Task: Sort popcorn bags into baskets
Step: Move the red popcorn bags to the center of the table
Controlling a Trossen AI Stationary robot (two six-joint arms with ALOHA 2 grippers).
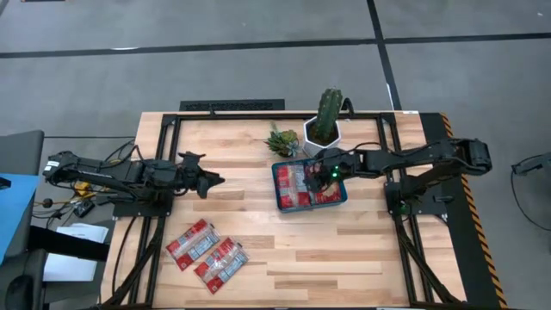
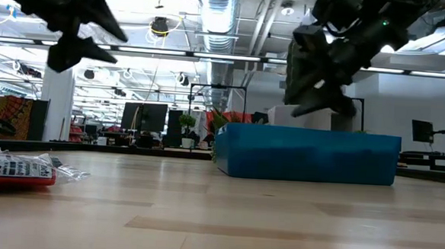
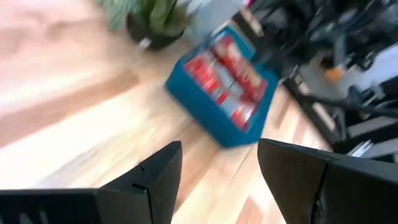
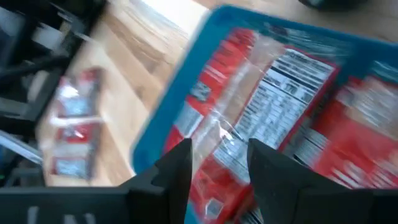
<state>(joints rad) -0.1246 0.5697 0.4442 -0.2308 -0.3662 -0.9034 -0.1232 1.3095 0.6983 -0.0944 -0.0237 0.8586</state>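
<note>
The teal-blue tray [image 1: 281,195] sits right of the table's middle and holds several red popcorn packets [image 1: 303,186]. My right gripper [image 1: 325,176] hovers open over the tray. In the right wrist view its fingers [image 4: 217,171] stand apart above a packet [image 4: 261,106] lying in the tray [image 4: 168,118]. In the low view it [image 2: 315,99] hangs just above the tray's rim [image 2: 306,130]. Two more packets [image 1: 207,251] lie flat on the table's near left. My left gripper [image 1: 209,182] is open, raised over the table's left part [image 2: 86,30], with nothing between its fingers [image 3: 217,180].
A white pot with a tall cactus [image 1: 325,120] stands just behind the tray, and a small spiky plant [image 1: 282,139] stands to its left. Bare wood lies between the loose packets and the tray. One packet end shows at the low view's left [image 2: 14,167].
</note>
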